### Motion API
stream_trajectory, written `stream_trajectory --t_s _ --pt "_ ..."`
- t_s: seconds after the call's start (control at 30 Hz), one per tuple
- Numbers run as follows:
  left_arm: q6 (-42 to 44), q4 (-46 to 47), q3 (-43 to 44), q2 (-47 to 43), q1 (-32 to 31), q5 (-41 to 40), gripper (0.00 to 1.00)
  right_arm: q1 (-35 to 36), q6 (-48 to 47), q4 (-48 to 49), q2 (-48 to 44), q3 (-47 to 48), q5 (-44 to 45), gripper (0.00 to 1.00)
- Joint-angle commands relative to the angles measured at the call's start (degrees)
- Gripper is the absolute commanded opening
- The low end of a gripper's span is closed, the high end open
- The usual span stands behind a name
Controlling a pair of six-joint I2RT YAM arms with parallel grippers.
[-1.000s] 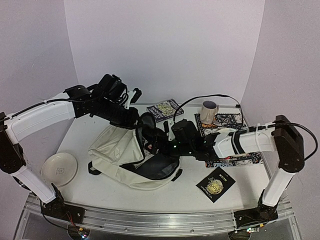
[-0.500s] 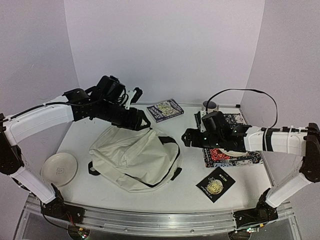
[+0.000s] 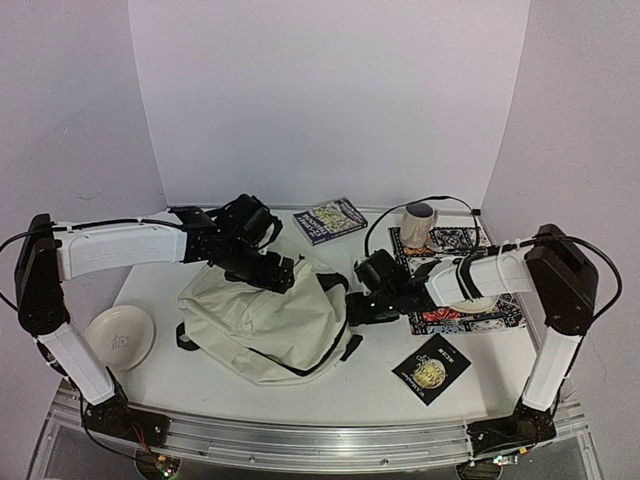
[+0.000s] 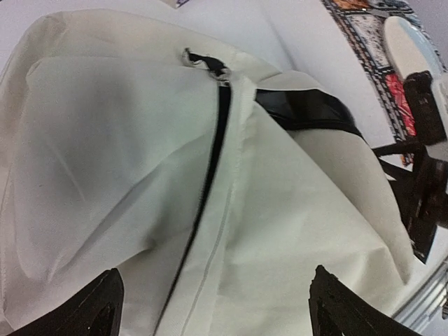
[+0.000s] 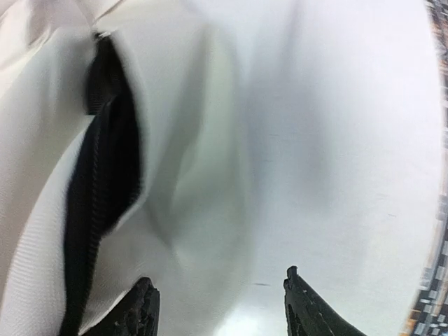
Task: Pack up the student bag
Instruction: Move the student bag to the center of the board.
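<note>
On the white table (image 3: pixel 200 385), a large cream soft fabric backpack (image 3: pixel 265 325) lies slumped. The left claw (image 3: pixel 278 276), jaws apart, is over its far edge; the right claw (image 3: pixel 357 309), jaws apart, is at its right edge.

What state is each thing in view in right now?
student bag: slumped flat, in neither gripper.
left gripper: open, over the bag.
right gripper: open, empty, at the bag's edge.
mug: upright.
plate: right way up, nothing on it.
book: closed, lying flat.
black booklet: closed, lying flat.
</note>
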Motion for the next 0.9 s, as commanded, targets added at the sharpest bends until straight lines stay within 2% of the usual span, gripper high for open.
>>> stream_trajectory --t_s 0.0,0.23,0.4,0.57,0.73,0.87 --pt "-1.2 1.2 -2.5 1.2 2.0 -8.4 0.93 4.4 -0.4 2.4 4.0 7.6 -5.7 0.58" --pt "0.6 2.1 -4.8 1.9 7.1 -10.7 0.93 7.6 -0.1 5.0 11.5 16.3 -12.7 0.56" --pt "3.5 3.3 -1.7 1.8 9.0 -10.2 0.94 7.7 -2.0 4.5 8.3 15.1 -8.7 0.59" --pt "5.8 5.8 6.2 5.9 10.4 -7.3 0.94 7.0 -5.0 2.5 0.2 9.3 -1.4 0.67" --pt "5.7 7.3 16.1 13.8 12.9 -3.4 0.94 6.2 -5.4 1.1 -8.5 2.3 5.1 0.75" --pt "6.2 7.6 26.3 22.2 14.4 -2.3 0.90 6.1 -5.0 0.9 -13.1 -1.1 8.8 0.78"
